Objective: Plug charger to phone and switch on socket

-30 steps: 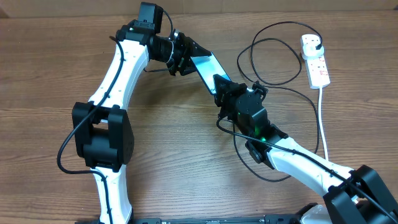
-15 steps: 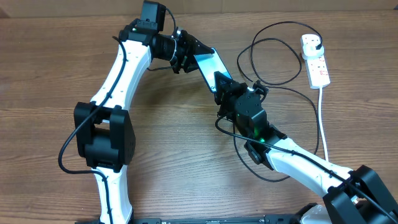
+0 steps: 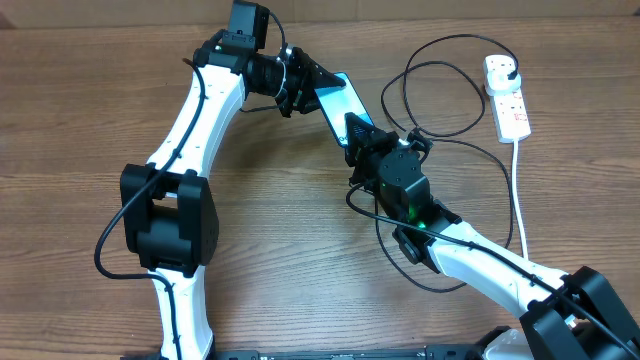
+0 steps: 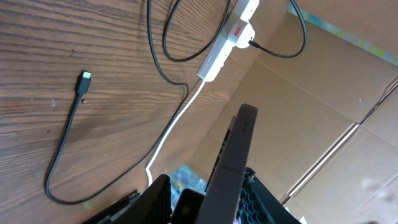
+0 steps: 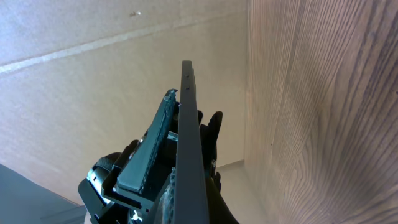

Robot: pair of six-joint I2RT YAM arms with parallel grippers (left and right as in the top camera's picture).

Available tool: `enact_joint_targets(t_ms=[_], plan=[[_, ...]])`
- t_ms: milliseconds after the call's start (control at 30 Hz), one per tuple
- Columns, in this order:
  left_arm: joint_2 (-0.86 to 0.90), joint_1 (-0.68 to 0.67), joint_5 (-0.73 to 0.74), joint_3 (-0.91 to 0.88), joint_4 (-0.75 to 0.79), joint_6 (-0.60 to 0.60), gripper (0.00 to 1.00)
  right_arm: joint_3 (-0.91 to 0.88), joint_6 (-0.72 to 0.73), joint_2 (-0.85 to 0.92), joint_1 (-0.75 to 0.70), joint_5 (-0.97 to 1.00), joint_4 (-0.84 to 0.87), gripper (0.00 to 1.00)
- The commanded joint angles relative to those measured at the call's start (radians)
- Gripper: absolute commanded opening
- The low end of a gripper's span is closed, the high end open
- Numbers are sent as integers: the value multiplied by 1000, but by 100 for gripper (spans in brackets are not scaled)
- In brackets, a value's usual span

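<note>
Around the work lay a wooden table [image 3: 80, 120]; a cardboard wall [image 4: 323, 106] stood behind it; the socket [image 3: 508, 100], white with red marks, lay at the far right edge, well apart from both arms, its thick white cord [image 3: 520, 190] running down toward the right arm's base; a white plug [image 3: 511, 69] sat in the strip's far end. The charger [image 4: 84, 79] trailed in loose black loops over the wood between strip and arms; part of the cable passed under the right arm and was hidden there; in the left wrist view its small connector tip lay flat on the table, touching nothing, well apart from the handset.

The phone [image 3: 338, 100] was off the table, slanting between the two arms; the left gripper [image 3: 300, 88] was closing on its far end, fingers still partly open; the right gripper [image 3: 358, 135] pinched the near end, so each arm covered one short edge. From above the screen showed light blue; in both wrist views the handset appeared edge-on, a thin dark slab rising between the fingers; no text on it could be read.
</note>
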Motion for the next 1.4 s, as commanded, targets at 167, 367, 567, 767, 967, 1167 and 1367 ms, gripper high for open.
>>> enact_joint_targets(t_ms=[167, 367, 567, 767, 967, 1167, 1367], plan=[[3, -72, 45, 18, 94, -85, 27, 21, -20, -15, 75, -203, -8, 4], [3, -85, 30, 18, 99, -85, 4, 21, -24, -15, 75, -203, -8, 4], [3, -85, -6, 18, 99, -71, 4, 21, -28, -15, 75, -202, -20, 15], [3, -77, -36, 18, 100, 18, 4, 21, -32, -15, 75, -145, -64, 32], [3, -36, -34, 18, 98, 102, 4, 21, -179, -15, 75, -95, -72, 48], [3, 31, -33, 18, 58, 242, 4, 21, -383, -15, 74, -89, -69, 60], [3, 124, -33, 18, -53, 447, 4, 21, -589, -15, 72, -27, -69, 70]])
